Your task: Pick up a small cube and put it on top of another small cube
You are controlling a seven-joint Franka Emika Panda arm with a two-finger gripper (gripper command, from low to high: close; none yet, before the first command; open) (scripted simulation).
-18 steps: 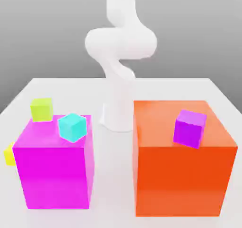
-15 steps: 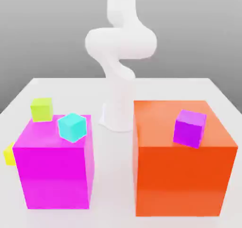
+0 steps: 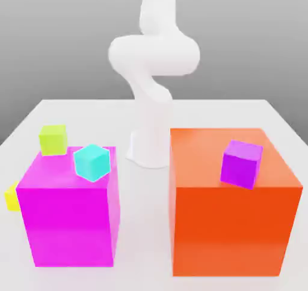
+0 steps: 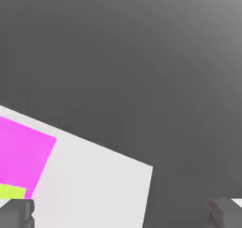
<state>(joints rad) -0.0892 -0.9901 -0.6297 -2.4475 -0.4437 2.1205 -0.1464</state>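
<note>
Jaws stand wide apart and empty, the gripper (image 4: 121, 213) looking down past the magenta block (image 3: 69, 208). Since a moment ago the arm (image 3: 153, 55) has swung lower. Tucked against that block's left side, the small cube (image 3: 11, 196) lies untouched; the approach has barely begun.

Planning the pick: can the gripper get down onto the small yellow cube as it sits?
Probably yes. The small yellow cube sits on the table beside the magenta block, nothing on top. That wall stands close, and the gripper is open.
</note>
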